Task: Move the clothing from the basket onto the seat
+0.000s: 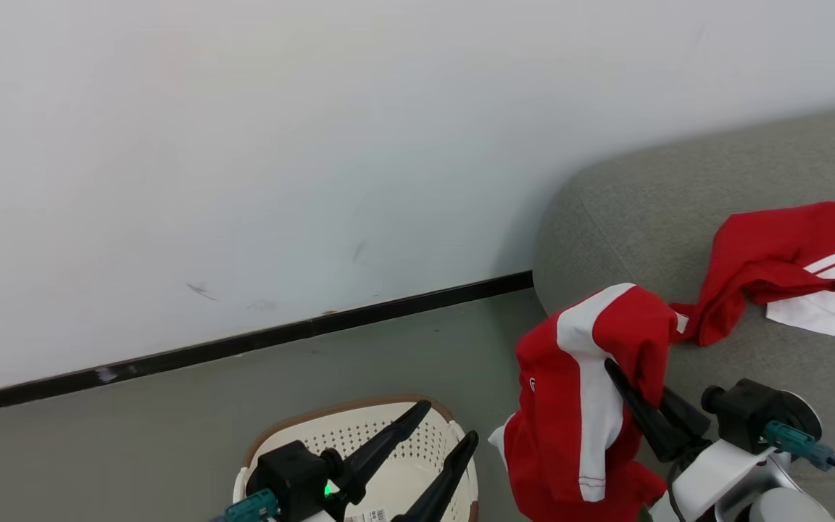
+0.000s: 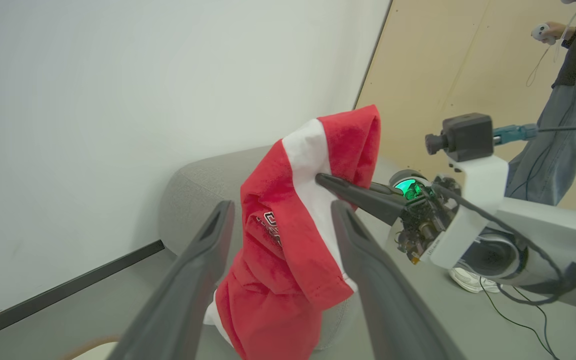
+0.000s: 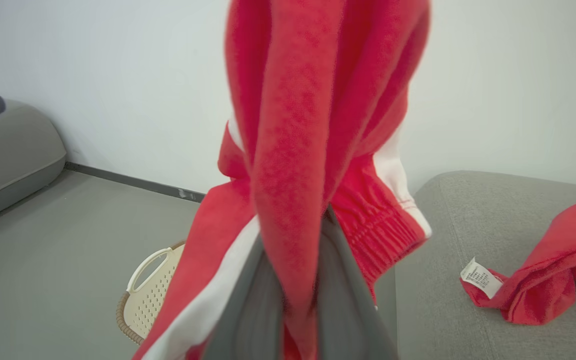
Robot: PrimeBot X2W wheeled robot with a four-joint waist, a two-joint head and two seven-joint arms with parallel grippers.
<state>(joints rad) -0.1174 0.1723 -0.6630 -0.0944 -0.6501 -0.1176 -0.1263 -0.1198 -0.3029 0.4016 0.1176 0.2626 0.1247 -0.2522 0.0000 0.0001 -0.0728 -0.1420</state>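
My right gripper (image 1: 617, 373) is shut on a red garment with white stripes (image 1: 584, 406), which hangs in the air by the left end of the grey sofa (image 1: 642, 217). In the right wrist view the fabric (image 3: 293, 150) drapes over the fingers (image 3: 348, 305) and hides their tips. A second red and white garment (image 1: 787, 268) lies on the sofa seat, its white care label (image 3: 480, 277) showing. The cream basket (image 1: 388, 478) stands on the floor below my left gripper (image 1: 449, 420), which is open and holds nothing. The hanging garment (image 2: 288, 250) is beyond its fingers (image 2: 198, 270).
A white wall with a black skirting strip (image 1: 243, 341) runs behind the grey floor. A person (image 2: 568, 100) in jeans stands at the right of the left wrist view, with cables on the floor. Another grey seat (image 3: 8, 145) sits at the far left of the right wrist view.
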